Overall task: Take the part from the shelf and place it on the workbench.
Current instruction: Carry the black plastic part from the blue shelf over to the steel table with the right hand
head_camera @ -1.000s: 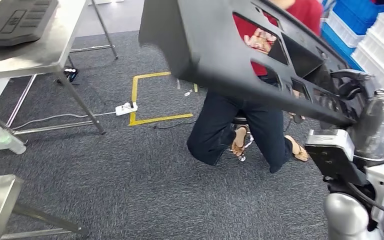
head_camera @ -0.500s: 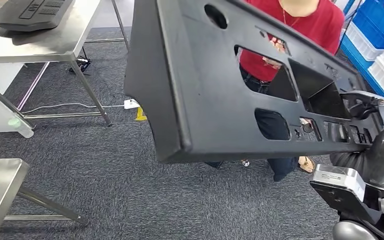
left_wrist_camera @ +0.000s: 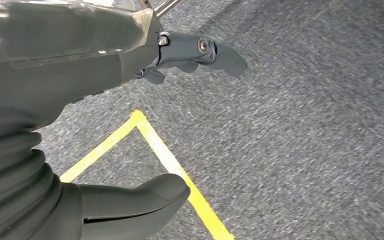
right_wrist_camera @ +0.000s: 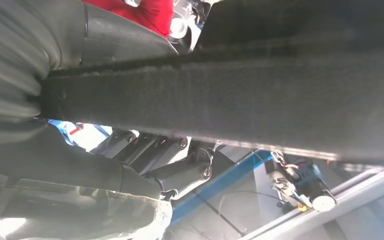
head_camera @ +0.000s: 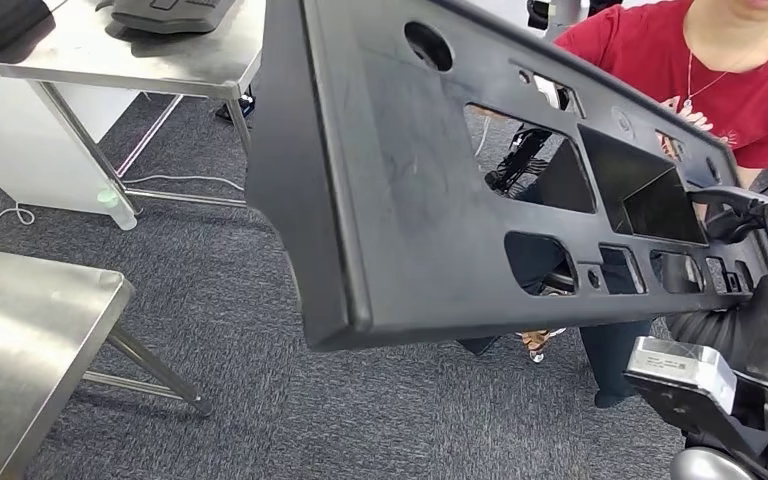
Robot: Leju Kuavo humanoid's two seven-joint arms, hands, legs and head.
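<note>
The part [head_camera: 410,200] is a long black plastic panel with several cut-outs, carried tilted in the air across the head view. My right hand [head_camera: 750,215] grips its right end. In the right wrist view the panel's edge [right_wrist_camera: 260,95] runs between the thumb side and the dark fingers [right_wrist_camera: 180,165] of that hand. My left hand [left_wrist_camera: 80,75] hangs over the grey carpet, holding nothing, its fingers [left_wrist_camera: 205,52] and thumb [left_wrist_camera: 140,200] apart. A steel workbench [head_camera: 20,330] stands at the lower left of the head view.
A second steel table [head_camera: 140,55] at the upper left carries other black parts [head_camera: 175,10]. A person in a red shirt [head_camera: 750,80] sits close behind the panel. Yellow floor tape [left_wrist_camera: 170,160] crosses the carpet under my left hand.
The whole view has swung, so the camera has turned: the near workbench now fills more of the lower left and the person sits further right. The panel stays in my right hand.
</note>
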